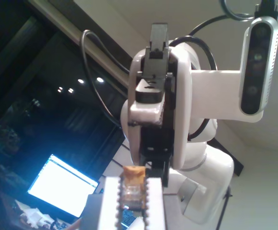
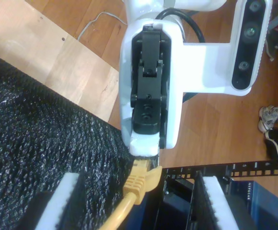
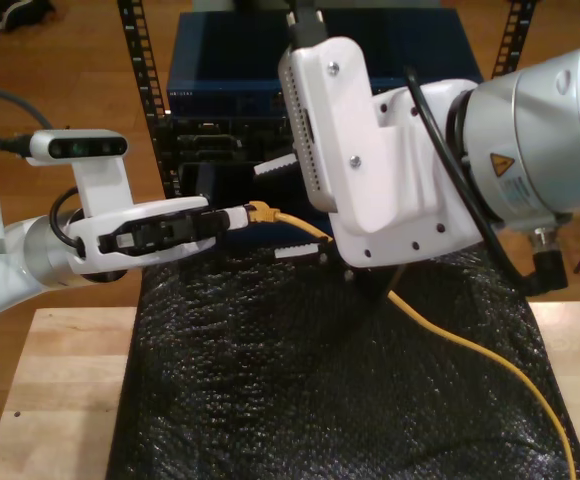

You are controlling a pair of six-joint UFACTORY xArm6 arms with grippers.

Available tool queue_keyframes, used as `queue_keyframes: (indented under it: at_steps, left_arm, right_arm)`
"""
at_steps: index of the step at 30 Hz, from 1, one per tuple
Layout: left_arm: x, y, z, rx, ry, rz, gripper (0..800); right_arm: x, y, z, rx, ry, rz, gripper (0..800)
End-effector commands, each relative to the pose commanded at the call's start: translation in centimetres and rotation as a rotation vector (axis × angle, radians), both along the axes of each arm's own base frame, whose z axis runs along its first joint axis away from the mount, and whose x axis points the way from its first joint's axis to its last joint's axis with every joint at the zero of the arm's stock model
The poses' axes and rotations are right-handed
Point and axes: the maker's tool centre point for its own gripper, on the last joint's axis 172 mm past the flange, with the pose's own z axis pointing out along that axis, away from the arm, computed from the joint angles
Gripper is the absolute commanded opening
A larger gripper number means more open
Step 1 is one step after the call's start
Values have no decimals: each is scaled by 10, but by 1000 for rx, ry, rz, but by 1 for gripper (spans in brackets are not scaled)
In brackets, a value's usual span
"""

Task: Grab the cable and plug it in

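Observation:
The cable [image 3: 490, 360] is a thin yellow cord running over the black mat from the exterior view's lower right up to its plug end [image 3: 262, 211]. At the exterior view's left, my first gripper [image 3: 240, 215] reaches in level and is shut on the plug tip. In the first wrist view the plug [image 1: 133, 173] sits between its white fingers, at my first gripper [image 1: 132, 187]. My second gripper [image 3: 282, 208] is open, with one white toothed finger on each side of the cable's boot [image 2: 138, 182], not touching it. My second gripper [image 2: 139, 208] faces the first one.
A black equipment rack with a blue network switch [image 3: 270, 70] stands behind the grippers, and its ports [image 3: 210, 145] face them. A black foam mat [image 3: 300, 390] covers the wooden table [image 3: 50, 400]. A lit laptop [image 1: 62, 184] shows in the first wrist view.

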Motion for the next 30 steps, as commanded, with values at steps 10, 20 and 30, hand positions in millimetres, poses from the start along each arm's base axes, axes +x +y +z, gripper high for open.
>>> queue_keyframes:
  at_steps: [10, 20, 30]
  left_arm:
    - [1, 0, 2, -8, 1, 3, 2]
    - [-2, 1, 4, -14, 3, -8, 2]
    - [-3, 2, 6, -21, 0, -15, 2]
  right_arm:
    - [0, 1, 5, 9, -4, 1, 474]
    - [2, 3, 5, 14, -6, -3, 393]
    - [5, 4, 5, 23, -8, -11, 358]
